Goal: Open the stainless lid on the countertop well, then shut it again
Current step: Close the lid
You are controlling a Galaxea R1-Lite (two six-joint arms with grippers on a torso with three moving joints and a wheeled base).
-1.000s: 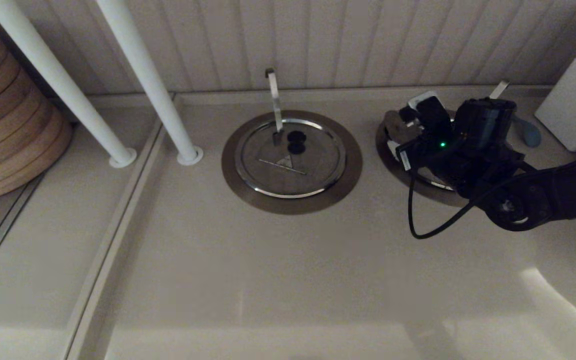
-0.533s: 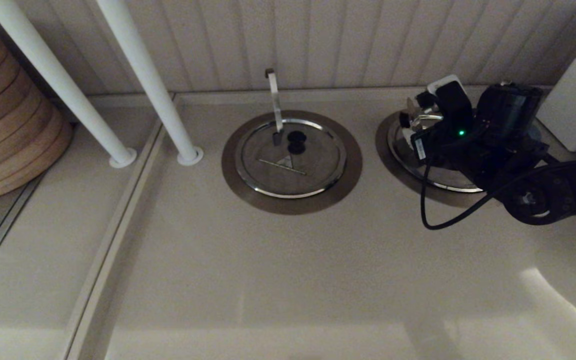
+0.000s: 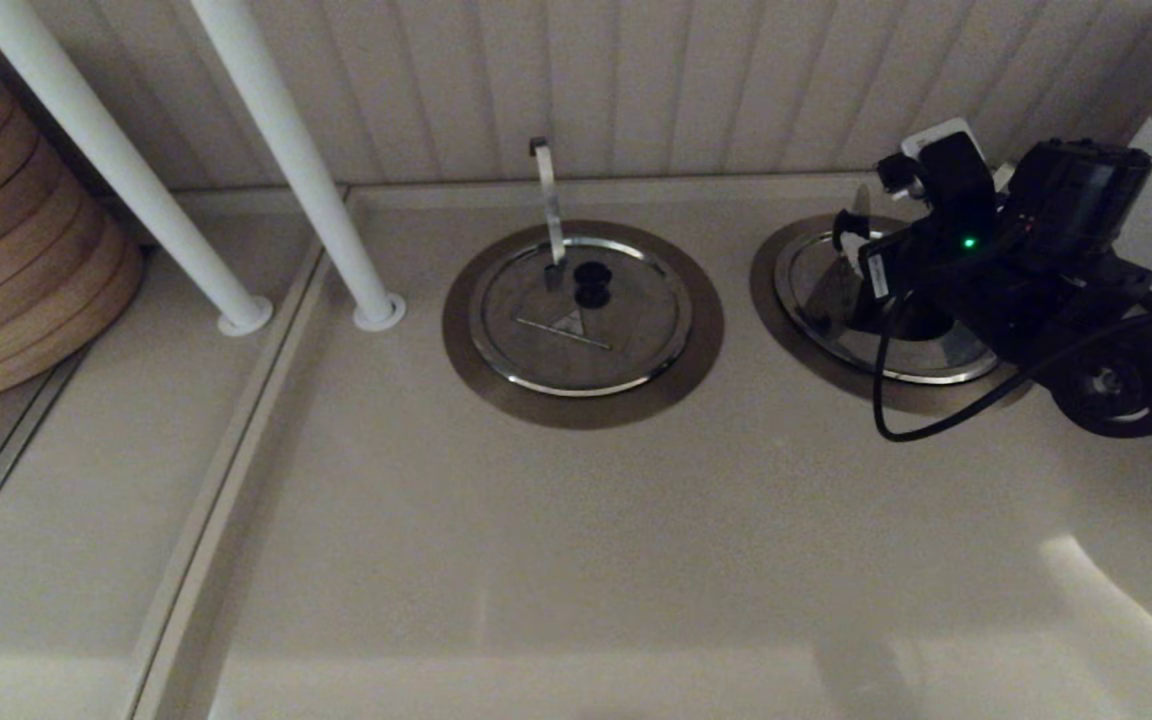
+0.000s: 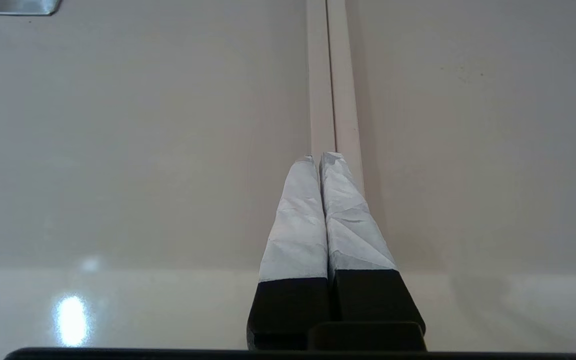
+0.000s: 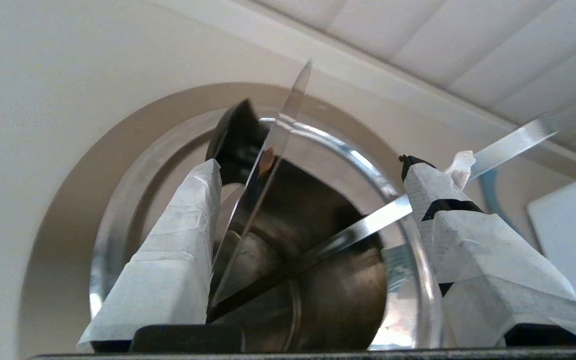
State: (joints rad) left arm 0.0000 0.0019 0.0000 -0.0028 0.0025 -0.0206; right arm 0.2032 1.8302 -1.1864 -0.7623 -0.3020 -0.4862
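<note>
Round shiny stainless lid [image 5: 268, 165] with a black knob [image 5: 238, 140] is standing steeply tilted on its edge in the countertop well [image 3: 766, 290], a round opening with a wide flat brownish-grey metal collar, at the far right of the pale surface [image 3: 536, 550] near the panelled back wall. The well is lying partly uncovered, its dark steel cavity showing. A flat steel utensil handle [image 5: 508, 145] is slanting up out of the cavity towards the wall.

The right gripper [image 5: 313, 167], black with white-taped fingers, is hovering over this well on the dark right arm. Its jaws are standing wide apart, one on each side of the tilted lid. The lid's knob side is sitting right beside one taped finger [image 5: 178, 240]; whether they are touching cannot be told. The other finger is staying clear of the lid, next to the slanted handle. The gripper is not clamping anything.

The left gripper [image 4: 320, 157] is hanging over a bare stretch of the surface, above a straight seam, its taped fingers pressed together and holding nothing.

In the middle of the surface a second round steel lid [image 3: 581, 315] is lying flat in its own collar, an upright flat handle [image 3: 548, 200] rising behind its knob. Two white poles [image 3: 296, 160] are leaning to its left, and a stack of bamboo steamers [image 3: 16, 230] is sitting at the far left
</note>
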